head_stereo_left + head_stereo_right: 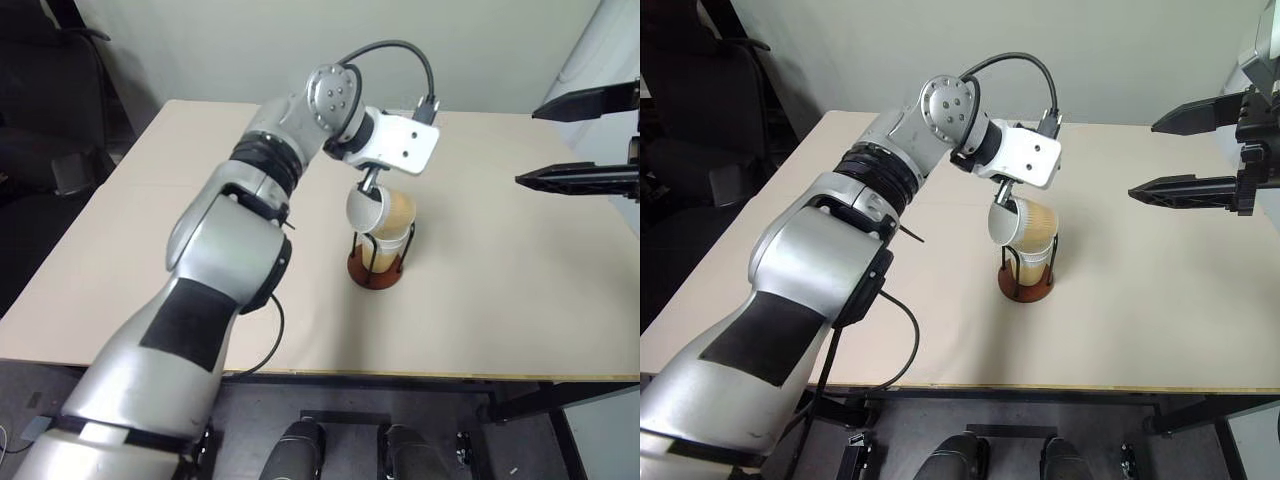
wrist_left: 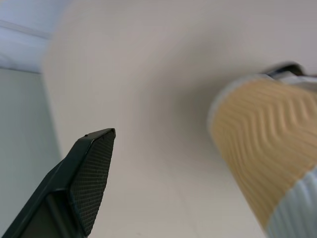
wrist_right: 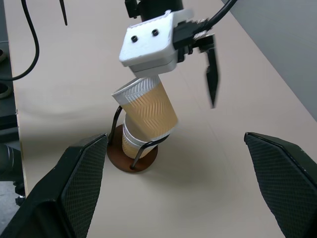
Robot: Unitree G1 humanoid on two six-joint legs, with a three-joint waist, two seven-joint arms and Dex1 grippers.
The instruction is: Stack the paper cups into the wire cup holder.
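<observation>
Cups of tan kraft paper with white insides and white rolled rims sit nested in the wire cup holder [image 3: 132,157], a small round reddish-brown disc base with thin black wire loops standing upright, which rests near the middle of the pale beige tabletop [image 1: 500,290]. The lower cups [image 3: 132,141] stand upright inside the loops, while the top paper cup [image 3: 146,111], ribbed with a zigzag pattern, leans tilted with its bottom tucked into the stack and its white mouth turned up and toward the robot's left. The left claw [image 3: 185,84] hangs directly over this tilted cup, its white wrist housing just above the rim. One black finger [image 3: 212,74] stands well clear of the cup's far side, and the other seems to sit at or inside the cup's mouth, though the housing hides that contact, so whether the cup is still pinched or already let go cannot be told for sure; the fingers stand spread rather than clenched. From the left wrist, a black textured fingertip [image 2: 91,173] shows apart from the tan ribbed wall of the cup. The right claw [image 1: 1185,150] hovers well apart to the robot's right, above the tabletop's right edge, its two black fingers spread wide and grasping nothing, pointing toward the holder.
</observation>
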